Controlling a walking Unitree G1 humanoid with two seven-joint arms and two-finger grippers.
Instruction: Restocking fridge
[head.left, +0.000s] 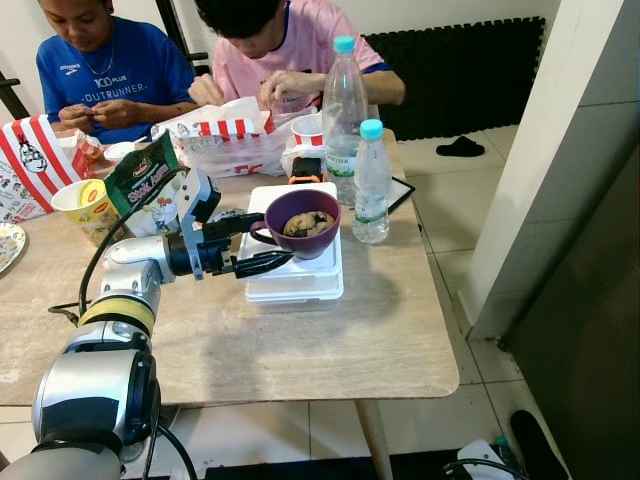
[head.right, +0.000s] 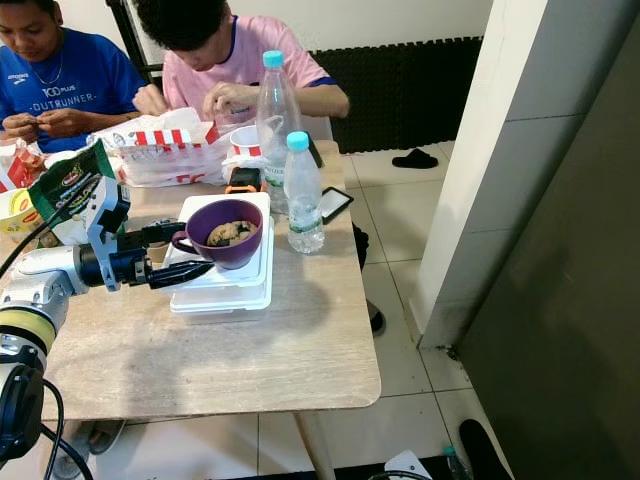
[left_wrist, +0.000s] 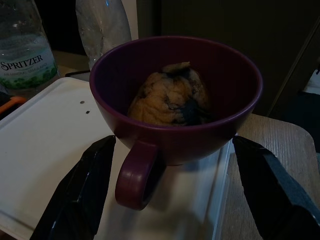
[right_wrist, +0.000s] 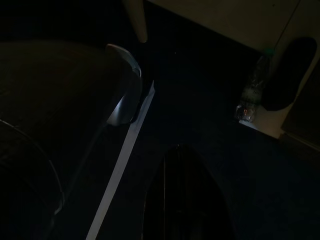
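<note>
Left claw (head.left: 262, 244) open, fingers either side of the purple cup's (head.left: 303, 222) handle — no grip yet. Closing off-centre risks tipping it off the white box (head.left: 296, 280), spilling food onto the surface (head.left: 300, 345). Right claw: cannot tell.

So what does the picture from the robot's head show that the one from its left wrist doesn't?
The left eye view alone shows two people at the table, the fast-food bags and the silver left arm. The left wrist view alone shows, close up, the left pincer open, a finger each side of the handle. Both show the purple cup holding food, the white box under it and the water bottles.
</note>
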